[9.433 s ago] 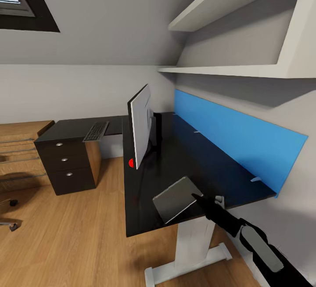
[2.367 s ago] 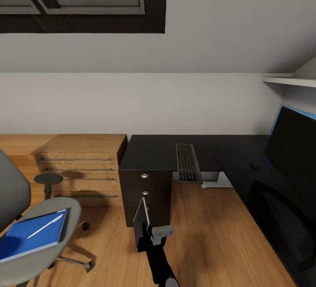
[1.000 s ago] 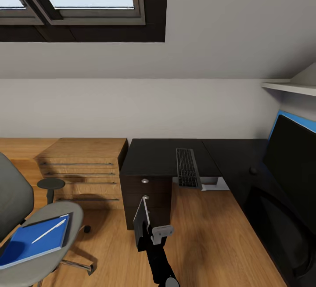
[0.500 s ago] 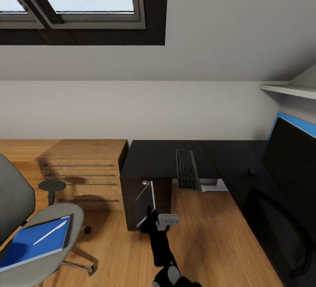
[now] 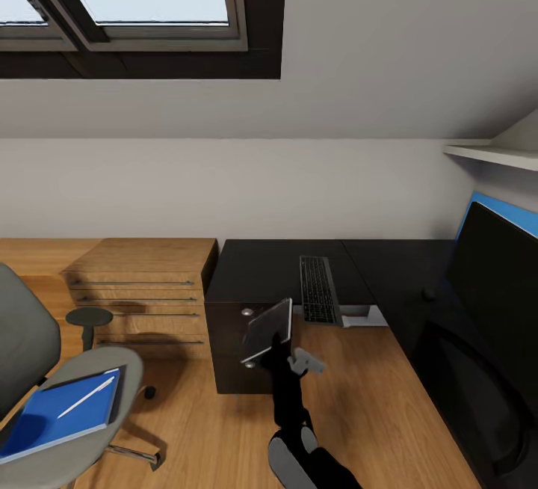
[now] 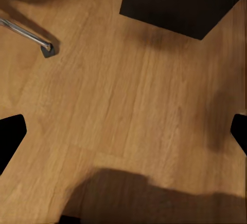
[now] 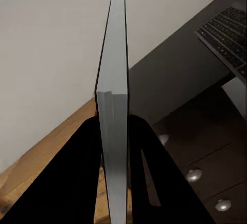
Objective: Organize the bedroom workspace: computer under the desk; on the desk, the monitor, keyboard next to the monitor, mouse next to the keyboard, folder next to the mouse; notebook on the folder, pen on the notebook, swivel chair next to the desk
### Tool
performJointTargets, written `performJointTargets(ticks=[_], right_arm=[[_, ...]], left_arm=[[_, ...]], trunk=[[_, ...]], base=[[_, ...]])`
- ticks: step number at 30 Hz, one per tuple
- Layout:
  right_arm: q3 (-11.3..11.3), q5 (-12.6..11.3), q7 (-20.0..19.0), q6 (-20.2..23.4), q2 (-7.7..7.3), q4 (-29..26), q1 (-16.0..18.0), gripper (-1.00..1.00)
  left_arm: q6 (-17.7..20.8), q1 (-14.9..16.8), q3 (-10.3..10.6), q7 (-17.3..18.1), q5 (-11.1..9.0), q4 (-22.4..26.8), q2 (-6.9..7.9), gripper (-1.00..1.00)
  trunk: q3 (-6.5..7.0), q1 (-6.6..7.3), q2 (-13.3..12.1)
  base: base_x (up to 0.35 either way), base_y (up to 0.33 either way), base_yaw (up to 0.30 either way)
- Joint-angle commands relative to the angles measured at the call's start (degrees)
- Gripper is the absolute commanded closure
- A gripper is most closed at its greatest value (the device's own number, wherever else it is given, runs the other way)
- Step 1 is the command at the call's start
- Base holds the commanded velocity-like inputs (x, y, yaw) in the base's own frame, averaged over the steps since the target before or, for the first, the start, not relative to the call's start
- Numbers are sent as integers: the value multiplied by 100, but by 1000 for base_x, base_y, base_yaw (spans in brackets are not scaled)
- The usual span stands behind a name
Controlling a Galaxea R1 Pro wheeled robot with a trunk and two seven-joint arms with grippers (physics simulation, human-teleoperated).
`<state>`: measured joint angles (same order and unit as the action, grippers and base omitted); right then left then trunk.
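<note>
Right jaws [image 7: 112, 175] pinching notebook [image 5: 267, 330] edge-on — left jaws [image 6: 123, 131] spread; folder [image 5: 58, 413], pen [image 5: 86, 396] on swivel chair [image 5: 75, 444].

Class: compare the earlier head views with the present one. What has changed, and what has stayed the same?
The right hand raised the notebook slightly in front of the drawer unit, tilting it flatter. It was lifted off the desk earlier. Folder, pen and keyboard stayed put.
</note>
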<state>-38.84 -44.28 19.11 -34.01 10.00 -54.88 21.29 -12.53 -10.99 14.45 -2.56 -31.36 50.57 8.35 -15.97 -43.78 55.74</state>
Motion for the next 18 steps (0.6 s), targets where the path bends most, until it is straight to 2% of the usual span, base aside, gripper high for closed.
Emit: performJointTargets(ticks=[1,4,7,8,11,12,15,18], right_arm=[[-13,-124,0,-31,0,-27,7,100],[7,-509,-3,-28,0,-197,5,100],[15,-906,-4,-27,0,-298,0,100],[15,-964,-4,-27,0,-306,0,100],[13,-1193,-6,-27,0,-331,-1,100],[10,-1292,-6,-27,0,-337,-1,100],[4,-1460,-10,-27,0,-343,-6,100],[3,-1607,-7,-27,0,-348,-8,100]], left_arm=[[-29,1,28,-32,-25,15,-6,-100],[-17,1,-46,-136,46,225,-45,-100],[149,1,-242,-742,69,909,-76,-100],[250,1,-259,-887,68,1056,-80,-100],[1006,1,-306,-1526,52,1762,-85,-100],[1421,1,-335,-1794,45,2126,-89,-100],[2062,1,-452,-2188,38,2736,-108,-100],[2352,1,-547,-2389,35,3058,-146,-100]], trunk=[[-6,-1,5],[-6,-1,5],[-6,-1,5],[-6,-1,5],[-6,-1,5],[-6,-1,5],[-6,-1,5],[-6,-1,5]], base=[[0,0,0],[0,0,0],[0,0,0],[0,0,0],[0,0,0],[0,0,0],[0,0,0],[0,0,0]])
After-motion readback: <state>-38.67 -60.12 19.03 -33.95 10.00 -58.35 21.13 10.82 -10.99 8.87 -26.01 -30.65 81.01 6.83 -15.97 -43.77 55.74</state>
